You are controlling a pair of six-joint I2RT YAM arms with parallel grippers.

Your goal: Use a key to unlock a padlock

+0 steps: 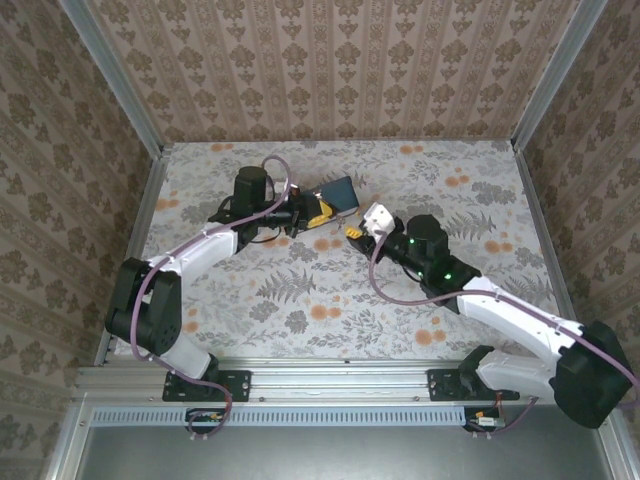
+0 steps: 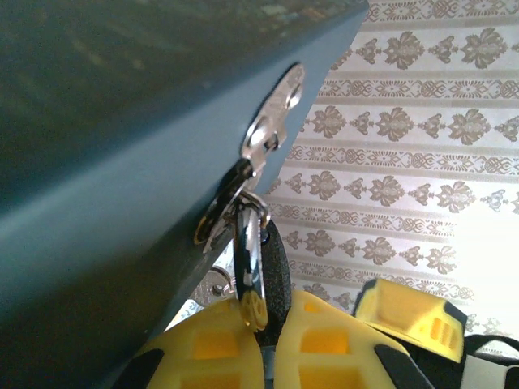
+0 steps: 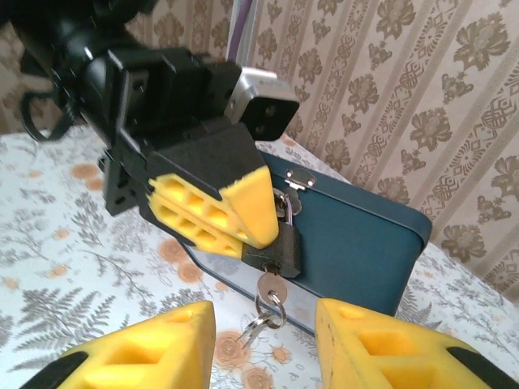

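A black padlock [image 3: 284,245] hangs by its chrome shackle from the hasp [image 3: 301,180] of a dark blue box [image 3: 357,239]. My left gripper [image 3: 272,231] is shut on the padlock's body, its yellow fingers [image 3: 212,207] coming in from the left. A silver key [image 3: 270,285] sits in the keyhole on the padlock's underside, with a ring and spare keys [image 3: 258,322] dangling below. My right gripper [image 3: 264,344] stands open just in front of and below the key, one finger on each side, touching nothing. In the left wrist view the padlock [image 2: 281,271] sits between the left gripper's [image 2: 272,320] pads.
The blue box [image 1: 338,192] lies at the middle back of the floral tablecloth [image 1: 300,290], with both grippers [image 1: 318,212] [image 1: 355,232] meeting at its front. Papered walls close in the table on three sides. The left wrist's camera housing [image 3: 261,101] juts out above the padlock.
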